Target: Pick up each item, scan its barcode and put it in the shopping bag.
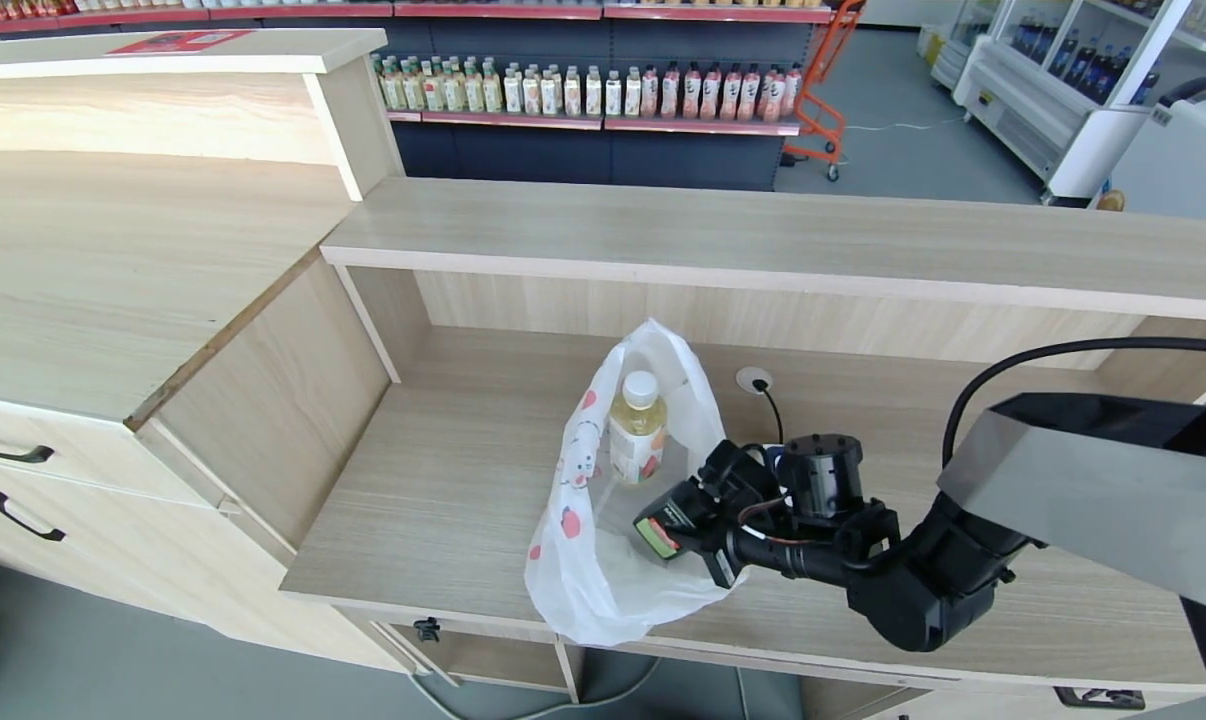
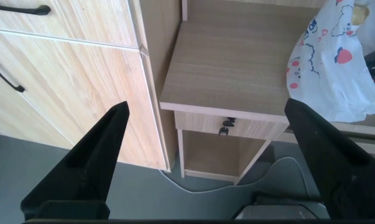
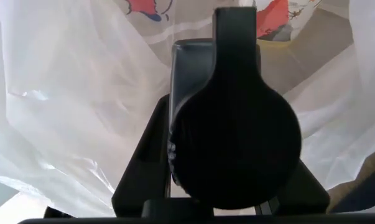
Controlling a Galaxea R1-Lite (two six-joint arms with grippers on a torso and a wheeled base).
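Jaws: my right gripper (image 1: pixel 685 518) clamps a dark pack (image 1: pixel 656 531), lower centre; left gripper (image 2: pixel 207 104) gapes, empty | step, likely: bagging | next: lower it into shopping bag (image 1: pixel 578 545) beside bottle (image 1: pixel 636 425), release.

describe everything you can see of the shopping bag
The shopping bag is thin, translucent white plastic printed with red shapes and cartoon figures. It slumps on the wooden desk, one handle loop standing up, its lower end sagging over the front edge. Its mouth gapes toward the right claw, which holds a dark item just inside it. A white-capped bottle of pale yellow drink stands inside.
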